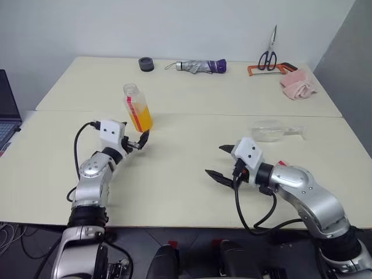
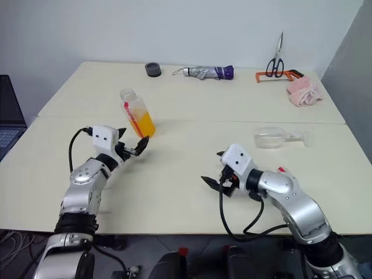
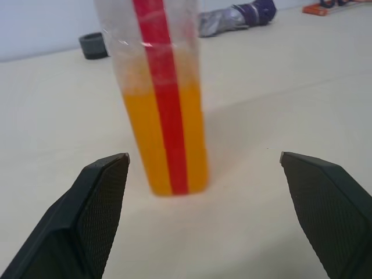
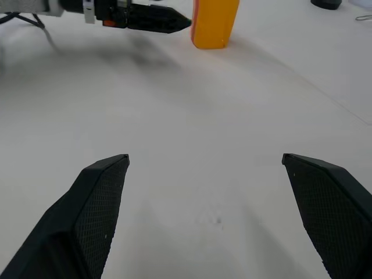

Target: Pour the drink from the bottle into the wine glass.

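The bottle point(image 1: 136, 107) stands upright on the cream table point(image 1: 174, 174), left of centre, about half full of the orange drink point(image 3: 145, 139), with a red stripe down its label. My left gripper point(image 1: 135, 137) is open and level just in front of the bottle, not touching it. The wine glass point(image 1: 268, 130) lies on its side at the right, its stem pointing right. Near the front edge, my right gripper point(image 1: 215, 161) is open and empty, pointing left toward the bottle point(image 4: 215, 23) and well short of the glass.
Along the far edge lie a black tape roll point(image 1: 146, 64), a folded umbrella point(image 1: 197, 67), scissors point(image 1: 268, 55), an orange-handled tool point(image 1: 264, 69) and a pink cloth point(image 1: 299, 86). A laptop point(image 1: 7, 110) sits off the left side. A seam runs across the table behind the bottle.
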`<action>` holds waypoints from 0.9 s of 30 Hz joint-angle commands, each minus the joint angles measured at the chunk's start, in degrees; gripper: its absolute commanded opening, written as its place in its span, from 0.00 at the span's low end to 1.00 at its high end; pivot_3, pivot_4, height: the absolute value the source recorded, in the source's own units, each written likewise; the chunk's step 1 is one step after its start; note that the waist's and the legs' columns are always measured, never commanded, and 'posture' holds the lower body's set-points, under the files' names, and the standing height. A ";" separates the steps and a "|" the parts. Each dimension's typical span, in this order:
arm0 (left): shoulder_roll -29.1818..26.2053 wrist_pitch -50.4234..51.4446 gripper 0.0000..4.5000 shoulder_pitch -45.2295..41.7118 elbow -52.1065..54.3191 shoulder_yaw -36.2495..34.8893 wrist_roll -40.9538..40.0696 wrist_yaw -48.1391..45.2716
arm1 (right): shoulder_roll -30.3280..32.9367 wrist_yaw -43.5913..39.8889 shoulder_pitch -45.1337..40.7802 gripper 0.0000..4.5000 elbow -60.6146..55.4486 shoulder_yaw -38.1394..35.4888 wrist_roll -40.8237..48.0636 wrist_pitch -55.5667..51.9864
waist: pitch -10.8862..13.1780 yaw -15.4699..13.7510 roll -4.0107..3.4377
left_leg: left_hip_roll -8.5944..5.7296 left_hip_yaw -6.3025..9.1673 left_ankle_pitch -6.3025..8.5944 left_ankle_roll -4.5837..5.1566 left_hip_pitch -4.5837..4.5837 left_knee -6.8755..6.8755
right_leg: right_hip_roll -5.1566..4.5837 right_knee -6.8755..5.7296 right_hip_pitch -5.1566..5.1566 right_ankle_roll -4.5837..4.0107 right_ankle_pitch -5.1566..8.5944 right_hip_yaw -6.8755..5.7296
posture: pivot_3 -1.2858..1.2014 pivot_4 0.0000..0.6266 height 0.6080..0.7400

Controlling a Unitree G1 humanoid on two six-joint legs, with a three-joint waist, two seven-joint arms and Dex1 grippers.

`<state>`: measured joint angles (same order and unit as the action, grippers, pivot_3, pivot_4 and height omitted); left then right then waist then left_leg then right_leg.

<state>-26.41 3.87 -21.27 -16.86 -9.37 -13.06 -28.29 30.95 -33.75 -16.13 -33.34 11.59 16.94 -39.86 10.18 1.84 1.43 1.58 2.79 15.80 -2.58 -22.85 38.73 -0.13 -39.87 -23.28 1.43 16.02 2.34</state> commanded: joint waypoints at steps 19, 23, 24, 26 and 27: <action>-10.92 14.43 0.99 -4.55 20.43 14.43 -10.48 -37.25 | 19.36 8.97 4.75 1.00 15.73 -8.93 -29.54 22.96 | 0.02 0.35 -0.02 | 0.07 -0.55 0.00 0.00 0.11 -0.16 | 0.21 0.32 0.08 0.03 0.00 0.18 | 0.52 0.24 1.00; -10.86 12.55 0.99 -7.79 18.09 16.61 -9.37 -41.89 | 21.11 12.55 -0.50 1.00 28.36 -2.99 -39.91 29.79 | 0.03 0.33 -0.02 | 0.06 -0.62 0.00 0.00 0.14 -0.26 | 0.21 0.35 0.06 0.02 0.00 0.22 | 0.52 0.24 1.00; -10.54 12.39 0.99 -8.48 17.54 16.73 -9.31 -42.26 | 21.00 13.35 -1.52 1.00 30.91 -2.15 -41.35 31.39 | 0.02 0.21 -0.02 | 0.06 -0.62 0.00 0.00 0.10 -0.26 | 0.21 0.37 0.03 0.02 0.00 0.22 | 0.52 0.24 1.00; -9.94 11.96 0.99 -9.45 16.46 16.89 -9.07 -42.67 | 20.51 14.93 -3.59 1.00 35.62 -0.42 -44.23 34.08 | 0.03 0.05 -0.02 | 0.05 -0.62 0.00 0.01 0.06 -0.28 | 0.20 0.43 0.02 0.01 0.00 0.22 | 0.52 0.24 1.00; -9.72 11.59 0.99 -9.69 16.05 17.01 -8.90 -42.86 | 20.25 16.18 -4.74 1.00 38.58 0.58 -45.99 35.35 | 0.02 0.05 -0.02 | 0.05 -0.62 0.00 0.01 0.06 -0.29 | 0.19 0.45 0.02 0.01 0.00 0.22 | 0.52 0.24 1.00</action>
<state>-36.58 16.80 -30.09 -0.86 7.62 -22.13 -70.55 50.97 -19.89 -19.17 2.55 11.84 -26.09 -7.09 10.21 1.89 1.41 1.62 2.14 15.80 -2.57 -22.80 38.42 0.05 -39.40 -23.26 1.44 16.03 2.58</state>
